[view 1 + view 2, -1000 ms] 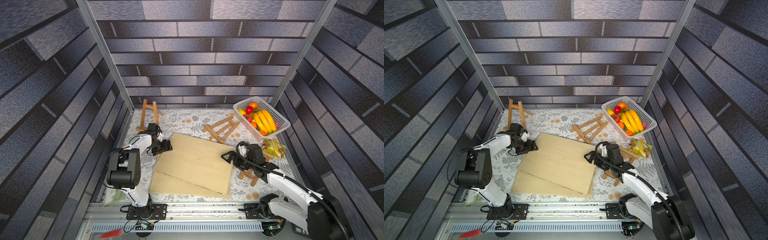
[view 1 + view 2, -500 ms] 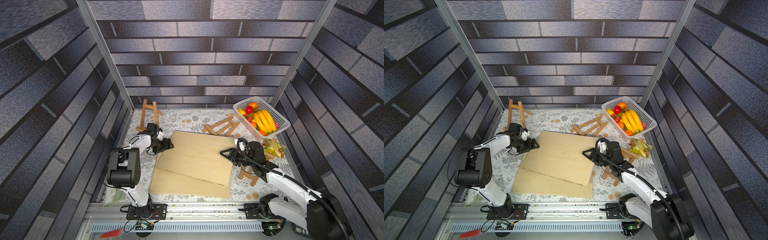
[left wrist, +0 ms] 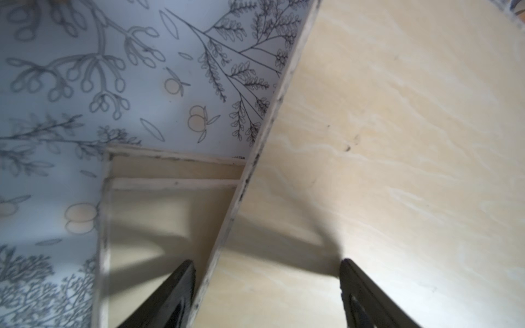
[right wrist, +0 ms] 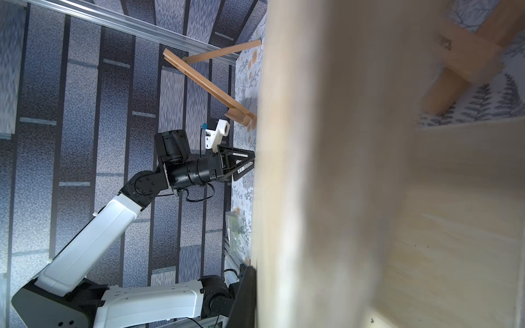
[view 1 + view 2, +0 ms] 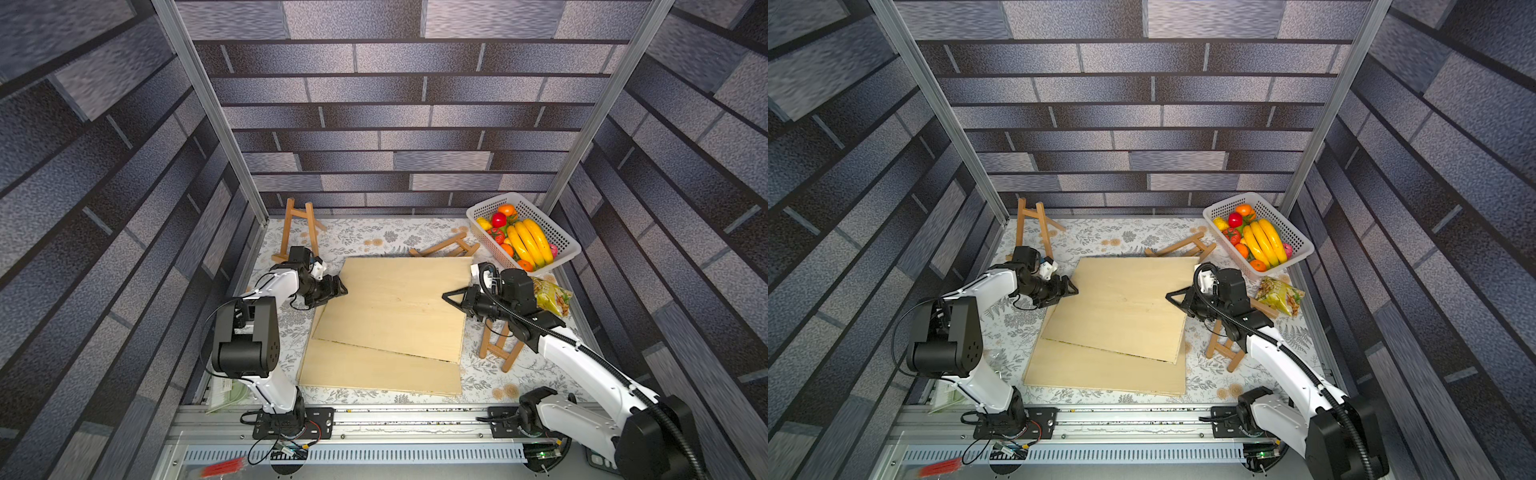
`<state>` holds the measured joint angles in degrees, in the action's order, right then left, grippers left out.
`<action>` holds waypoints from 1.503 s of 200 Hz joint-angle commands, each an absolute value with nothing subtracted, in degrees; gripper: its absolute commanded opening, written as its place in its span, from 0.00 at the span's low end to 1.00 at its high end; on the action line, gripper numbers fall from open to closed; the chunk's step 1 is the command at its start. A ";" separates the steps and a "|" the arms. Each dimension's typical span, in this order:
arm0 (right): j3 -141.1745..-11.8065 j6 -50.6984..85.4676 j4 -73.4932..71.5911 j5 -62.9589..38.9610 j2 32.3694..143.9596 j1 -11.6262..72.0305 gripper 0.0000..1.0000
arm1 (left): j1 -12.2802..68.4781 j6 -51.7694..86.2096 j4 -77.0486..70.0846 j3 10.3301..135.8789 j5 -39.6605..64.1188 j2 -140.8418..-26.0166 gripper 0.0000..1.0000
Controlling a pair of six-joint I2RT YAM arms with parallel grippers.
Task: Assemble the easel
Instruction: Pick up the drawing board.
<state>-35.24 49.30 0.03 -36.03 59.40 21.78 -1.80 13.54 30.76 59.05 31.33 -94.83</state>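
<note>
Board (image 5: 395, 307) edge pinched in right gripper (image 5: 448, 296); left gripper (image 5: 343, 289) spread astride opposite edge.

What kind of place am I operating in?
Probably a staged robot test cell, not a real room: brick-print panels on aluminium posts, a floral tablecloth, and a mounting rail.

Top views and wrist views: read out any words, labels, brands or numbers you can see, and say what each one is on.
No text can be read in any view.
snack bag: printed, but too small and blurred to read.
top board: bare wood, no lettering.
</note>
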 commanded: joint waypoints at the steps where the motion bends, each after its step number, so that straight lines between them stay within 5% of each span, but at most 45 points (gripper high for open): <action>1: -31.03 21.45 -2.27 -32.45 55.32 23.65 0.00 | -3.69 18.04 35.46 57.07 32.58 -89.35 0.83; 25: -30.03 14.70 -3.66 -26.94 51.65 23.72 0.00 | -6.07 25.01 33.26 53.61 33.52 -83.42 0.83; 117: -30.85 16.66 -26.26 -38.05 57.71 23.72 0.00 | -13.13 45.09 13.65 36.80 42.35 -65.12 0.85; 229: -31.28 46.70 -72.16 -39.12 75.09 23.72 0.00 | -13.87 42.15 35.05 42.97 32.13 -54.29 0.86; 300: -38.47 49.76 -67.49 -44.32 74.93 23.72 0.00 | -14.59 45.62 34.98 40.59 31.74 -51.04 0.87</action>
